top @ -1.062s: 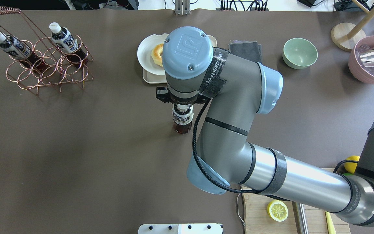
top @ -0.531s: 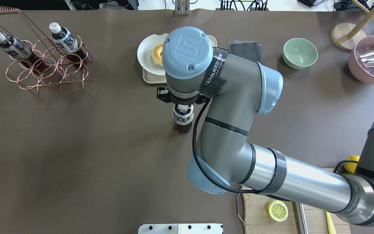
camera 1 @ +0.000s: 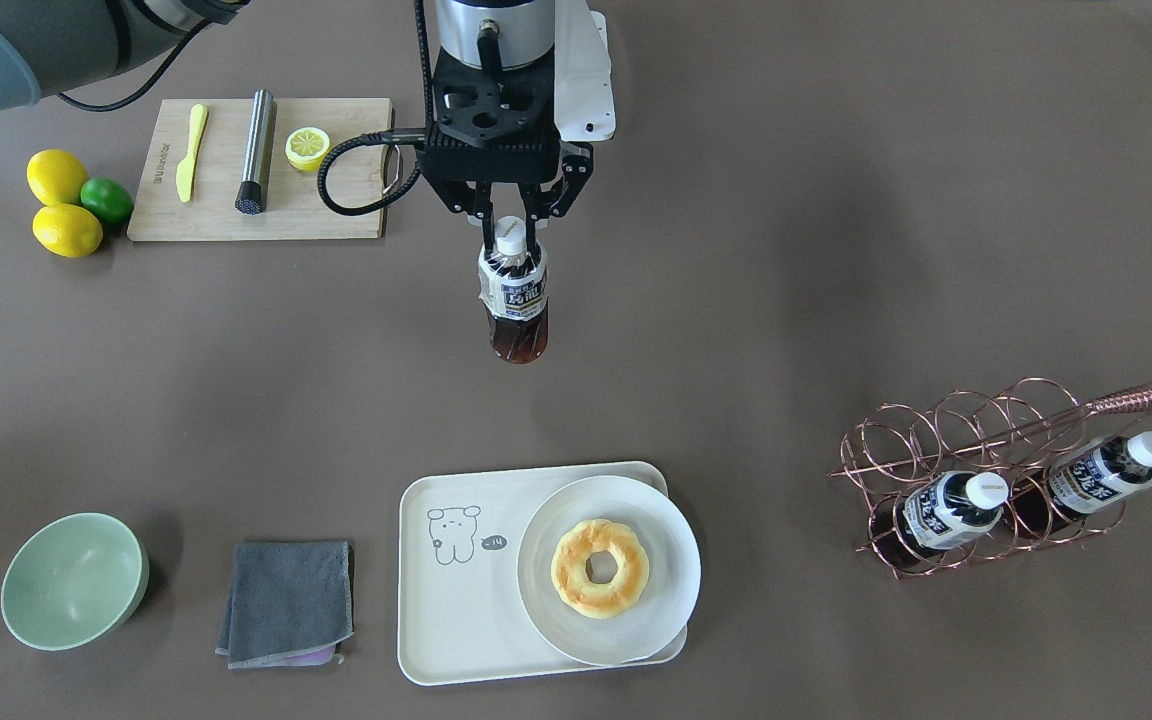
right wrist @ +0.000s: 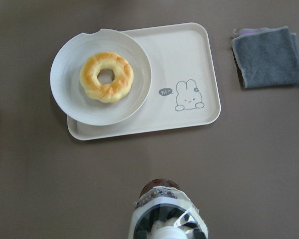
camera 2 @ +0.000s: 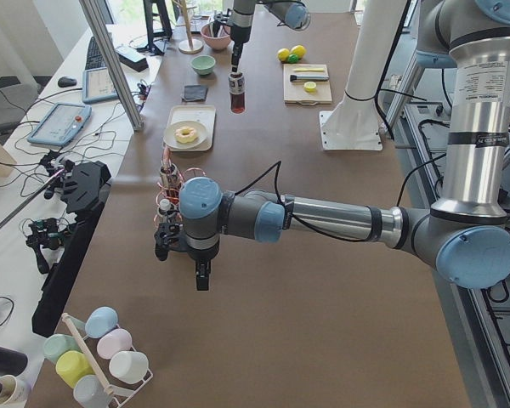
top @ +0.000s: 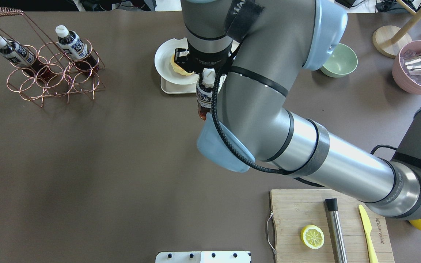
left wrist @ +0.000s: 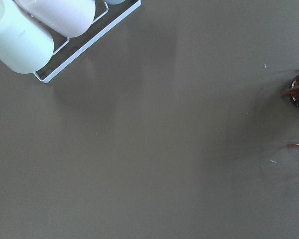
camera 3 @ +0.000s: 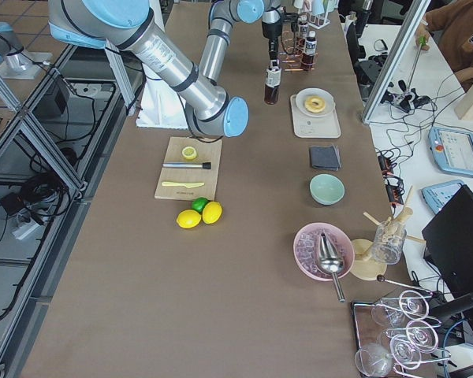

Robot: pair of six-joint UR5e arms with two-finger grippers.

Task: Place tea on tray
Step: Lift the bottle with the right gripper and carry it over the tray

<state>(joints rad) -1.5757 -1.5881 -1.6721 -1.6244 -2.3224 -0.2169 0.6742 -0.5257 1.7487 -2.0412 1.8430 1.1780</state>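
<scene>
Right gripper (camera 1: 511, 222): clenched on the neck of the tea (camera 1: 515, 305), just under its white cap. The bottle hangs upright below the fingers, apparently raised clear of the table (camera 1: 836, 250). It is over bare surface at mid-table, on the near side of the tray (camera 1: 456, 620) and not above it.
Left gripper (camera 2: 201, 276): points downward over bare table towards the left end, close to the wire rack (camera 1: 976, 441). Only the side camera shows it; it is empty, but whether it is released or clenched cannot be told.
Table: brown covering.
Cutting board (camera 1: 346, 200): wooden, near right. Bears a halved lemon (camera 1: 307, 148), a steel bar (camera 1: 257, 140) and a yellow knife (camera 1: 191, 150), each apart from the others.
Tray: cream, rounded corners, far side, centre. Line-drawn rabbit (camera 1: 453, 533) on its bare right half.
Wire rack: copper rings with a long handle, far left. Holds two further bottles (camera 1: 946, 508) (camera 1: 1101, 470) of the same kind.
Plate (camera 1: 541, 610): round, white, on the tray's left half, its edge overhanging the tray's rim.
Bowl (camera 1: 36, 600): pale green, far right, well apart from the tray.
Cloth (camera 1: 288, 600): grey, folded, between tray and bowl.
Doughnut (camera 1: 566, 575): golden, centred on the plate.
Two whole lemons (camera 1: 56, 177) (camera 1: 67, 230) and a lime (camera 1: 107, 199): clustered just right of the cutting board.
</scene>
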